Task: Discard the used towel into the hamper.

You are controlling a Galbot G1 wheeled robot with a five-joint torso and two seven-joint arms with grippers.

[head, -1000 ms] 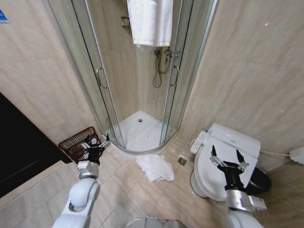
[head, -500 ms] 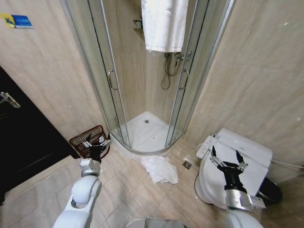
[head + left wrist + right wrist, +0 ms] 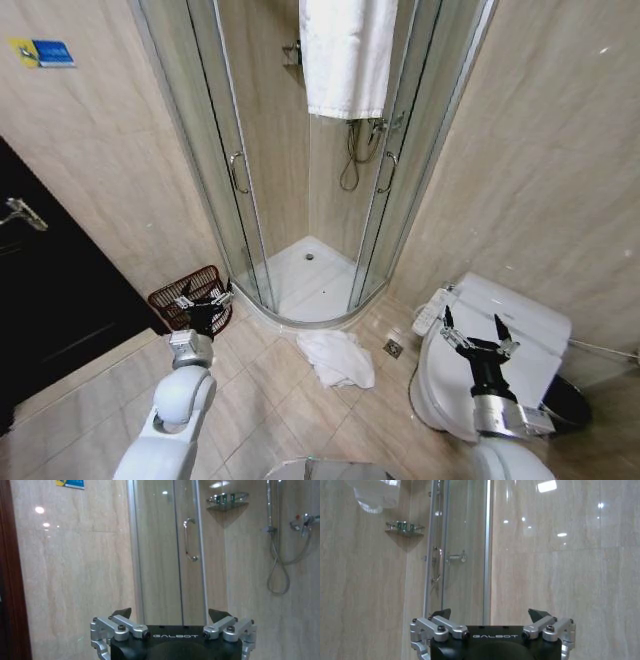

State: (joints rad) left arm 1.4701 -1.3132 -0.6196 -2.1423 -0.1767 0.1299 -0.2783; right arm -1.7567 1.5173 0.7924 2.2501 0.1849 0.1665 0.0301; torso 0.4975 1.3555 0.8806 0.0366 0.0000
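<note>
1. The left gripper [image 3: 204, 299] is raised in front of the hamper [image 3: 186, 297], fingers apart and empty.
2. The right gripper [image 3: 473, 336] hangs over the toilet [image 3: 520, 330], fingers also spread and empty.
3. The used towel [image 3: 337, 358] lies crumpled on the floor between both arms, near the shower door [image 3: 235, 170], probably waiting for pickup.

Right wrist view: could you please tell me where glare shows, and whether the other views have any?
Right wrist view: bright lamp spots on the glossy wall; left wrist view: small spots on the wall and shower door; head view: evenly lit, faint sheen on the shower glass.
</note>
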